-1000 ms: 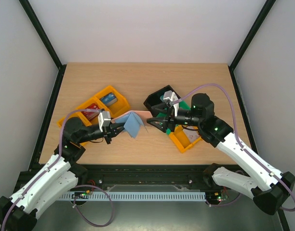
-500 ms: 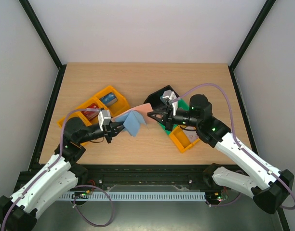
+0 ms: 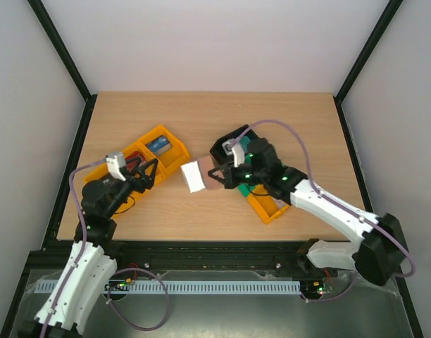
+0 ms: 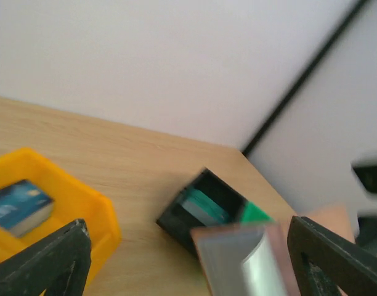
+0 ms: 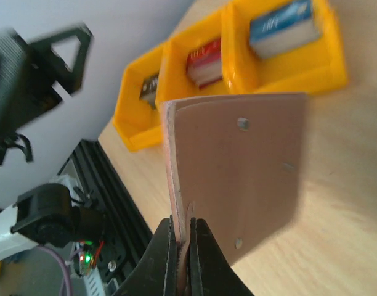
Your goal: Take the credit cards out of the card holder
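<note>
Overhead view taken as the clock face, 12 o'clock at the far edge of the worktop (image 3: 272, 120)

- Card holder (image 3: 194, 176): near the middle of the worktop, gripped by one edge and held up on edge. Its pale face is turned toward 9 o'clock and its brownish-pink face toward 3 o'clock. In the right wrist view the pink outer face shows small studs, and two layers are seen lying close together at the edge. It is held clear of the worktop. Whether any cards are inside cannot be told.
- Right gripper (image 5: 186, 225): fingers pressed together on the lower edge of the card holder, reached in from 3 o'clock.
- Left gripper (image 3: 146, 171): fingers wide apart with nothing between them. It is placed at 9 o'clock of the card holder, clear of it, over the orange bin (image 3: 172, 137).
- Orange bin: at 10 o'clock of the card holder. Blue credit cards (image 3: 159, 144) are seen in its end compartment and red credit cards (image 3: 136, 156) in the next one.
- Black bin (image 3: 222, 144): at 1 o'clock of the card holder. A green bin (image 4: 256, 213) stands just beside it, largely covered by the right arm.
- Second orange bin (image 3: 266, 208): at 4 o'clock of the card holder
</note>
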